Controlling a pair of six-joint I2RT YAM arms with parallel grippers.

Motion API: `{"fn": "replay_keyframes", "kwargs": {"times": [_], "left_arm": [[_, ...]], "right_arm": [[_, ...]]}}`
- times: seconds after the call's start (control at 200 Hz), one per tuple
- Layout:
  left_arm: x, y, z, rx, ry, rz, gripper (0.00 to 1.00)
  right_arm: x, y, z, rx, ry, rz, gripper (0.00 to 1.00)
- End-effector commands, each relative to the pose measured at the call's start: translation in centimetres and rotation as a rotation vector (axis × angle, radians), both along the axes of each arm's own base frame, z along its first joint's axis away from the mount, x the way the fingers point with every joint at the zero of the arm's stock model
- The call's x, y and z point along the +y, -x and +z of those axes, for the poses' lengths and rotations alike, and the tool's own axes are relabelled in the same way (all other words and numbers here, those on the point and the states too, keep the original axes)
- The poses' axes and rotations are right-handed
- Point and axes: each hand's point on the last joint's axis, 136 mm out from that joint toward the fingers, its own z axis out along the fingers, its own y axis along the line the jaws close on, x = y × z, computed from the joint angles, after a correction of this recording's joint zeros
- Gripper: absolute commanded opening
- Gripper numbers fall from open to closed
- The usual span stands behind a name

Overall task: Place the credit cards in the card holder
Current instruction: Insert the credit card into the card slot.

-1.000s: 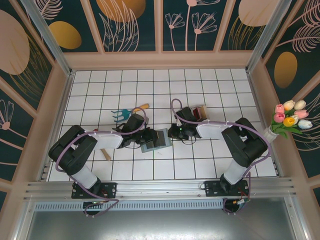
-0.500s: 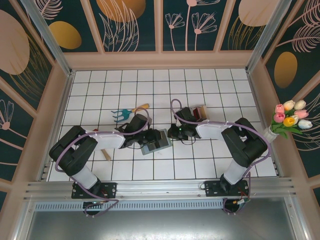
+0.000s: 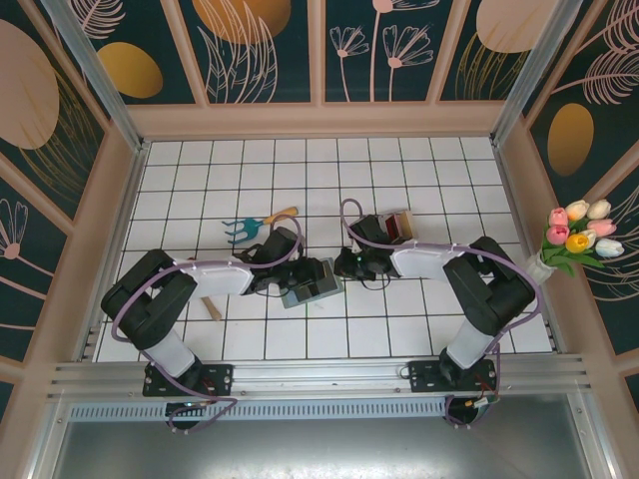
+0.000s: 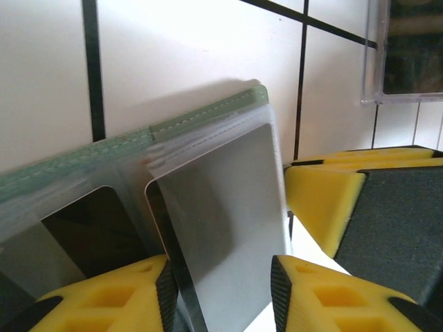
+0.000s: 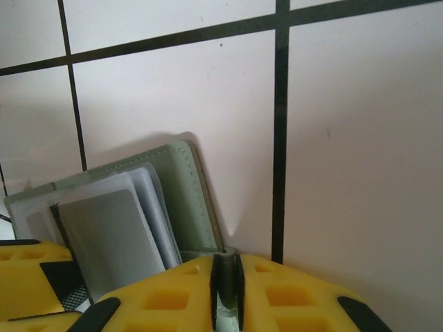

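The grey-green card holder (image 3: 312, 283) lies open on the white tiles between my two grippers. In the left wrist view a grey credit card (image 4: 221, 207) sits in one of its clear sleeves, and a dark card (image 4: 86, 228) in the sleeve beside it. My left gripper (image 4: 221, 280) is open, its pads standing either side of the grey card's near end. My right gripper (image 5: 227, 266) is shut on the near edge of the card holder (image 5: 187, 187). More credit cards (image 3: 397, 224), a striped bundle, stand behind the right gripper (image 3: 346, 264).
A teal fork tool with a wooden handle (image 3: 252, 224) lies behind the left arm. A small wooden stick (image 3: 210, 306) lies by the left forearm. Tulips (image 3: 579, 235) stand beyond the right wall. A clear case (image 4: 408, 48) sits past the holder.
My left jaws have spread wider around the grey card. The left gripper has crept slightly toward the holder. The right gripper has stayed where it was.
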Motion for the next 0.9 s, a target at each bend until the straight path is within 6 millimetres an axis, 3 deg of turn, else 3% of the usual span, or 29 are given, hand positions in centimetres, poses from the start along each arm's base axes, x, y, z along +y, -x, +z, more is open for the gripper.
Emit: {"fn": "replay_keyframes", "kwargs": {"times": [0.0,0.235,0.365,0.47,0.595,0.691,0.771,0.896], "left_arm": [[1.5,0.3,0.2,-0.032,-0.071,0.013,0.45],[3.1,0.9,-0.1,-0.044,-0.122,0.032,0.46],[3.6,0.4,0.7,-0.077,-0.138,0.056,0.46],[4.2,-0.2,2.3,-0.134,-0.11,0.11,0.45],[5.7,-0.5,2.7,-0.162,-0.142,0.176,0.45],[5.7,-0.2,2.2,-0.151,-0.144,0.165,0.46],[5.3,0.1,1.4,-0.128,-0.142,0.141,0.45],[5.0,0.5,-0.3,-0.09,-0.158,0.117,0.41]], "right_arm": [[-1.0,-1.1,2.0,-0.069,0.055,-0.033,0.19],[-0.8,-2.1,4.6,-0.141,0.039,-0.023,0.19],[1.7,-1.1,6.9,-0.161,-0.095,0.062,0.16],[3.9,0.1,7.5,-0.142,-0.179,0.125,0.12],[5.3,0.9,6.3,-0.102,-0.181,0.166,0.1],[5.6,1.5,4.6,-0.057,-0.162,0.182,0.1],[5.0,1.8,3.0,-0.021,-0.112,0.171,0.1],[2.4,1.3,0.8,-0.018,0.036,0.1,0.1]]}}
